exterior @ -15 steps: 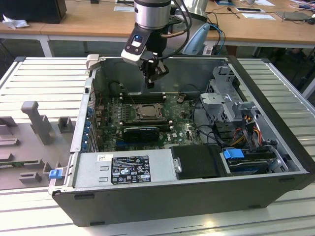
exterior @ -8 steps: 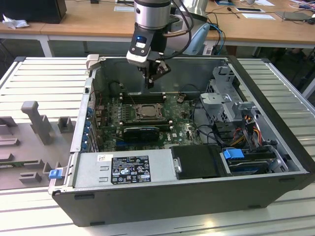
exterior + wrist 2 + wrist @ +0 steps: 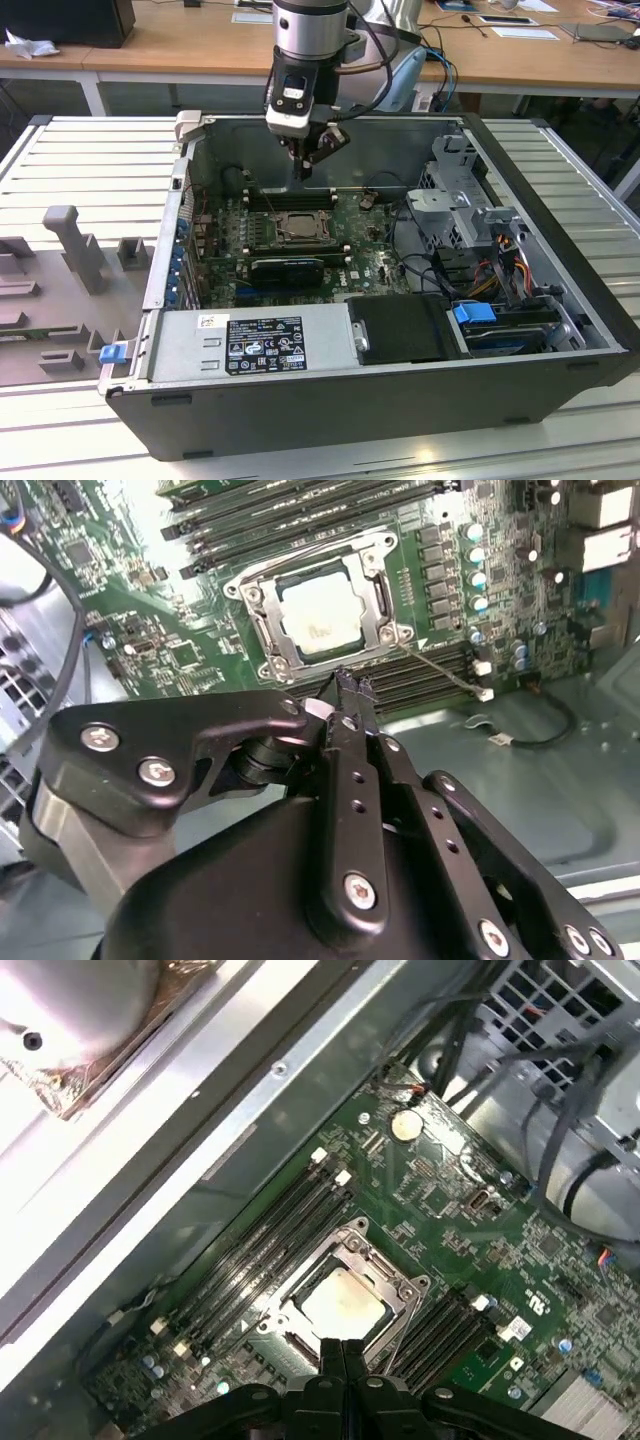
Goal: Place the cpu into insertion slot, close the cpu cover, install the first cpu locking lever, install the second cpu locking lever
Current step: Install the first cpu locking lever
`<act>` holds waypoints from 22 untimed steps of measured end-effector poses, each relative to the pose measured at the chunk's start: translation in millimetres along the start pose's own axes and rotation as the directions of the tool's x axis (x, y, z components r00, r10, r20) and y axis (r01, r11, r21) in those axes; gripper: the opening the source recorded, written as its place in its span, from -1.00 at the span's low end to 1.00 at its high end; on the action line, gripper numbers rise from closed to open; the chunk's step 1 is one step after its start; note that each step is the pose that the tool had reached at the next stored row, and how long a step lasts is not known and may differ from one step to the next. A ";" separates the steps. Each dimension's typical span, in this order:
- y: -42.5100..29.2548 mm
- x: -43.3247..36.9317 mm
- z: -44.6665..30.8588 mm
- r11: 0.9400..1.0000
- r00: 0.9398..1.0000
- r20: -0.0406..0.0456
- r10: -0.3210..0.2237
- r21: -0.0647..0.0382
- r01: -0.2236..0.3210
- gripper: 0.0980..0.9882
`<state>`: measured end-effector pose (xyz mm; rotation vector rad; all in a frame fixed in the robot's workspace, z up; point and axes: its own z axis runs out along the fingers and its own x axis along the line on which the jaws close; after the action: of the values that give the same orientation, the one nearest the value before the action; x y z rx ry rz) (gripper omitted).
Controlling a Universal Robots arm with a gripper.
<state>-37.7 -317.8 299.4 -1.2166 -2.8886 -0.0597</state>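
Evidently the cpu (image 3: 322,615) lies flat in the slot (image 3: 383,598) with the cover (image 3: 262,630) down around it, while the gripper (image 3: 350,692) hangs just above the socket's near edge, fingers pressed together on nothing. I judge the chip light, stiff and fragile underneath, best held by its side edges, and the thin lever (image 3: 440,668) springy, best caught near its free end. The slot's contacts are hidden under the chip, and I cannot tell whether either lever is hooked.

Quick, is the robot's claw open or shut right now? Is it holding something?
Gripper: shut, fingers pressed together, holding nothing, just above the cpu.
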 end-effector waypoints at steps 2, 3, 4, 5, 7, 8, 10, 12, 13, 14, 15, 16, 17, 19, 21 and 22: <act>0.0 0.0 0.0 0.998 0.998 -0.002 -0.056 0.001 0.056 -0.98; 0.0 0.0 0.0 0.997 0.997 -0.003 -0.076 0.002 0.076 -0.98; 0.0 0.0 0.0 0.996 0.996 -0.003 -0.091 0.002 0.091 -0.98; 0.0 0.0 0.0 0.994 0.994 -0.004 -0.111 0.002 0.111 -0.98; 0.0 0.0 0.0 0.989 0.989 -0.005 -0.145 0.003 0.145 -0.98; 0.0 0.0 0.0 0.987 0.987 -0.006 -0.159 0.003 0.159 -0.98; 0.0 0.0 0.0 0.979 0.979 -0.007 -0.204 0.004 0.204 -0.98; 0.0 0.0 0.1 0.972 0.972 -0.008 -0.235 0.004 0.235 -0.98; 0.0 0.0 0.0 0.966 0.966 -0.009 -0.260 0.004 0.260 -0.98; 0.0 0.0 0.0 0.960 0.959 -0.010 -0.282 0.004 0.282 -0.98; 0.0 0.0 0.0 0.957 0.957 -0.010 -0.291 0.005 0.291 -0.98; 0.0 0.0 0.0 0.954 0.954 -0.011 -0.299 0.005 0.299 -0.98; 0.0 0.0 0.0 0.951 0.951 -0.011 -0.310 0.005 0.310 -0.98; 0.0 0.0 0.0 0.947 0.946 -0.012 -0.323 0.005 0.323 -0.98; 0.0 0.0 0.0 0.941 0.941 -0.012 -0.339 0.005 0.339 -0.98; 0.0 0.0 0.0 0.936 0.936 -0.013 -0.351 0.005 0.351 -0.98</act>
<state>-37.7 -317.8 299.4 -0.6805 -3.0528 -0.0569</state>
